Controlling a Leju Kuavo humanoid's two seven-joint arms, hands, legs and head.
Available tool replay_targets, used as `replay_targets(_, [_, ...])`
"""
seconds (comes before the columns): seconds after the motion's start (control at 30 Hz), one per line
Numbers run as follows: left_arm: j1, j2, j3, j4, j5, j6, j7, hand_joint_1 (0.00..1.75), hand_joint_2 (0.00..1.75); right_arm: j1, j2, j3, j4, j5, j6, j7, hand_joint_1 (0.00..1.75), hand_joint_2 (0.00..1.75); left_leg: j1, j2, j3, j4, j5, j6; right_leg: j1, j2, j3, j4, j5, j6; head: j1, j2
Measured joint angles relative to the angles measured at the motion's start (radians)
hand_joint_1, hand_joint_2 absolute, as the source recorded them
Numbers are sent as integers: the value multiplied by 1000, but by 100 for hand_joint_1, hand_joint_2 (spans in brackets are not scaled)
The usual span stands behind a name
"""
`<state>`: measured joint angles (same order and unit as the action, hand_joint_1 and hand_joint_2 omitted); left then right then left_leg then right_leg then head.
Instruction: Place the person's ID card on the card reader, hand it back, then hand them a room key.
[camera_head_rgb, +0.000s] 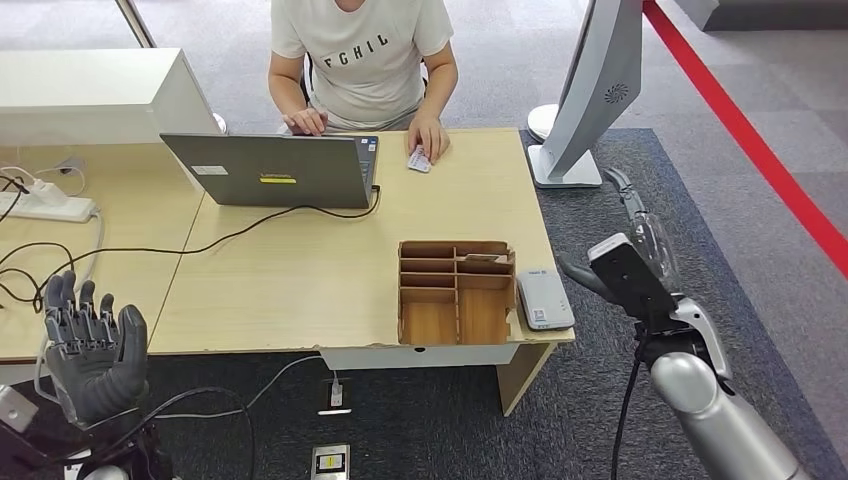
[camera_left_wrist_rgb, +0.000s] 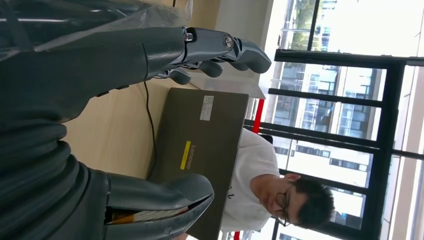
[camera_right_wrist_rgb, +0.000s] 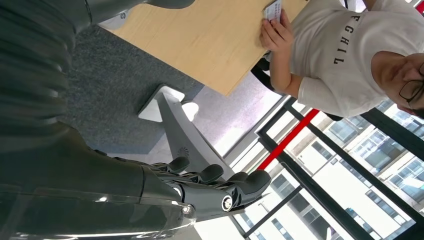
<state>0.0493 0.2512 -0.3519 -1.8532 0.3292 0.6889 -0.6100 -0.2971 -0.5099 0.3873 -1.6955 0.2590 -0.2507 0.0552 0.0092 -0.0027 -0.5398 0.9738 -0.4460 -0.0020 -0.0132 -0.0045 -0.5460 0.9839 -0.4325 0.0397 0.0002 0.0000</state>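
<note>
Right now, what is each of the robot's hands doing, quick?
Left hand: open, fingers apart, holding nothing.
Right hand: open, fingers stretched out, holding nothing.

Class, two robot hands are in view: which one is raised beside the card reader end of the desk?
The right robot hand: it is off the desk's right end near the grey card reader. The left robot hand is at the opposite corner.

High head view; sideways close wrist views
</note>
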Motion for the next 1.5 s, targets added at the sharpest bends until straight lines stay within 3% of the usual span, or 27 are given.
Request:
replay_targets(0.53, [-4,1,0,-8,-3,0,9,0,175,32,17,-6,-17,30,37,-48,0,175,0,0,0,0,0,0,0,0,0,0,0,0,0,0])
replay_targets(1.5, [-27,-13,-6,-8,-59,0,45,0,175,-104,234,149,304,96,216,-127,0,175,0,0,-1,0,0,0,0,0,0,1,0,0,0,0])
